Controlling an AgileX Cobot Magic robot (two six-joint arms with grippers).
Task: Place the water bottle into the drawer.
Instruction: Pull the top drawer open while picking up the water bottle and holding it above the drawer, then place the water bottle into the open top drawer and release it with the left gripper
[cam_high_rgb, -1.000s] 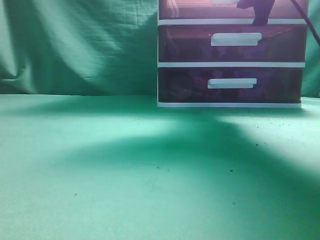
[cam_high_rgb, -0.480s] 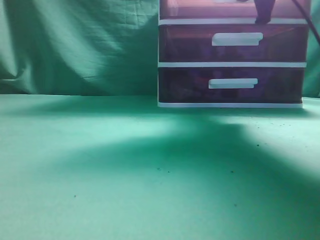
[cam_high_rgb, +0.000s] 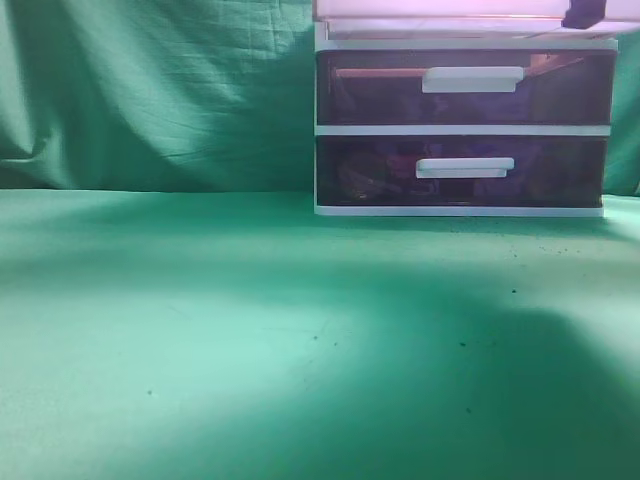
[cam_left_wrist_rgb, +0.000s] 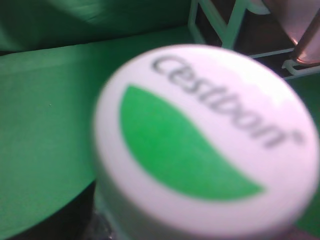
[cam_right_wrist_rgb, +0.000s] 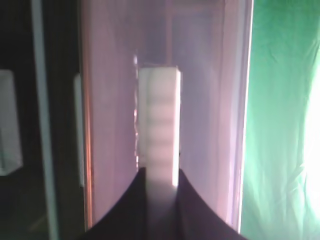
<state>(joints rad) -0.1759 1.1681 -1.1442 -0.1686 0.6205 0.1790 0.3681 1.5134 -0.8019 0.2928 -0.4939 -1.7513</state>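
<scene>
The water bottle's white cap (cam_left_wrist_rgb: 205, 140), with a green mark and "Cestbon" lettering, fills the left wrist view. My left gripper holds the bottle just below the cap; only a dark bit of a finger (cam_left_wrist_rgb: 55, 220) shows. The drawer (cam_high_rgb: 450, 12), pale reddish-purple, sticks out of the white-framed unit at the top of the exterior view. It also shows in the left wrist view (cam_left_wrist_rgb: 295, 20). My right gripper (cam_right_wrist_rgb: 161, 187) is shut on the drawer's white bar handle (cam_right_wrist_rgb: 159, 120). It shows as a dark tip in the exterior view (cam_high_rgb: 583, 15).
Two darker purple drawers (cam_high_rgb: 460, 90) with white handles sit shut below the top one. The unit stands at the back right of a green cloth-covered table (cam_high_rgb: 250, 330). A green curtain (cam_high_rgb: 150, 90) hangs behind.
The top drawer has slid out of the unit towards the camera with my right gripper on its handle. The arm's shadow on the table has shifted.
</scene>
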